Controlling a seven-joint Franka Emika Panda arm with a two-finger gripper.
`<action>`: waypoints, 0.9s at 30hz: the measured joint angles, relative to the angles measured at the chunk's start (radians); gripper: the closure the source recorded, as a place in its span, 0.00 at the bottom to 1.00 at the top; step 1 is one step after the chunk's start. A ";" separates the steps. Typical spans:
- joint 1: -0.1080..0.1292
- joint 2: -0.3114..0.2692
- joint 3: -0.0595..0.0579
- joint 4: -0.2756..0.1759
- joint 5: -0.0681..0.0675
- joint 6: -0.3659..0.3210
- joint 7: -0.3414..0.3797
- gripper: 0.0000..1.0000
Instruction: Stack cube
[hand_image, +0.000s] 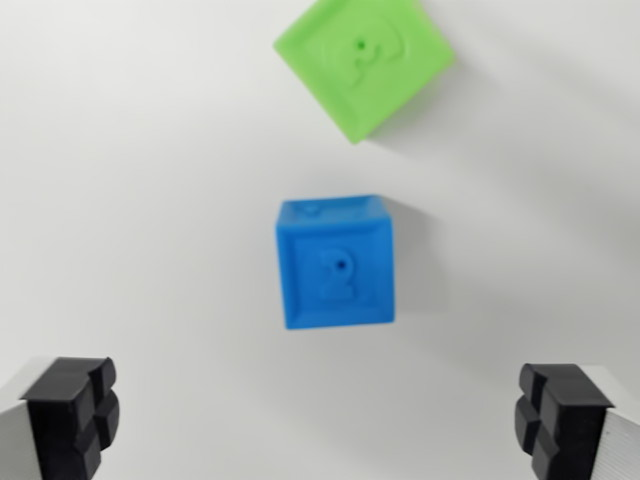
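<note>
The gripper (320, 420) sits nearest, its black fingertips (70, 410) at seven and five o'clock, spread wide with nothing between them. Below lies the white table (130, 150). The green cube (365, 60), turned diagonally, lies at twelve o'clock; the blue cube (336, 262) rests near centre, well apart from it. This looks like the approach step: next, descend squarely over the blue cube and close.

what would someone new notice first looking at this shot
A bright blue cube sits near the middle of the wrist view on a plain white surface, an embossed figure on its top face. Above it, apart from it and turned at an angle, a green cube is cut off by the top edge. The open hand frames the bottom corners with black fingertips.
</note>
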 joint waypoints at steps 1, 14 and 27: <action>-0.003 0.002 0.000 -0.002 0.000 0.004 -0.009 0.00; -0.041 0.092 0.004 -0.024 0.013 0.106 -0.132 0.00; -0.046 0.216 0.013 -0.018 0.028 0.222 -0.143 0.00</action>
